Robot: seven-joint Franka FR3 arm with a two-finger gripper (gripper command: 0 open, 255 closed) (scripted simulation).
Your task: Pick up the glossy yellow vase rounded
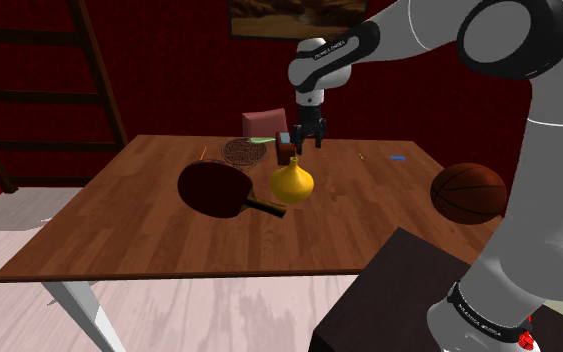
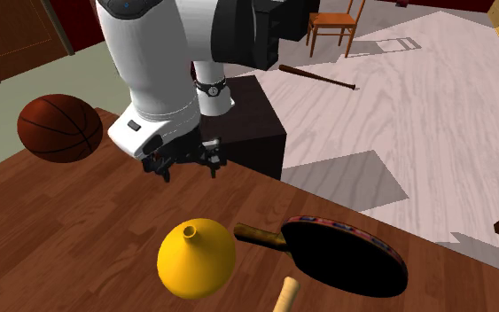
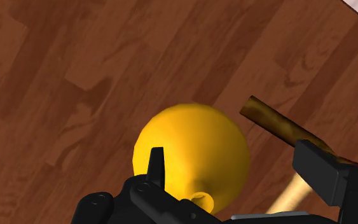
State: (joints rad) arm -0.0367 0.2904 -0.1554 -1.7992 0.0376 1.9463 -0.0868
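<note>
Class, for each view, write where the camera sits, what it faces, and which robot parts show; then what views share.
Shoulder view: beside and behind the stand, looking down across the table at the yellow vase; arm and open gripper show.
Second exterior view: across the table, facing the stand; gripper and arm show near the vase.
Wrist view: on the hand, looking down onto the vase; both fingers show, apart.
Shared: vase and paddle in all three.

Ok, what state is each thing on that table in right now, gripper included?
Yellow vase: upright on the table, not gripped.
Gripper: open, above the yellow vase, holding nothing.
Table tennis paddle: tilted up on its edge, handle end beside the yellow vase.
Basketball: sitting at the table's edge.
</note>
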